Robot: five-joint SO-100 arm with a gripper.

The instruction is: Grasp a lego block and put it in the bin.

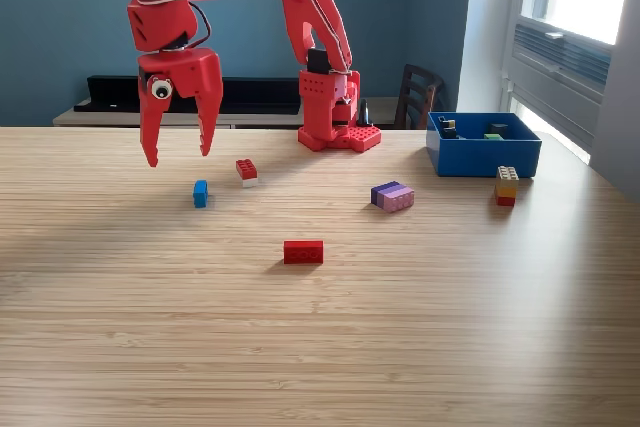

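Observation:
My red gripper (178, 155) hangs open above the table at the exterior view's left, fingers pointing down, with nothing between them. Below and a little to its right stands a small blue lego block (201, 193). A red-and-white block (246, 171) lies beyond it. A red block (303, 252) sits nearer the camera in the middle. A purple block (392, 195) lies right of centre. A yellow-and-red block (506, 186) stands just in front of the blue bin (484, 156), which holds a few small blocks at the right.
The arm's red base (338, 122) is fixed at the table's far edge. A dark chair (418, 97) stands behind the table, with a low shelf along the blue wall and a window at the right.

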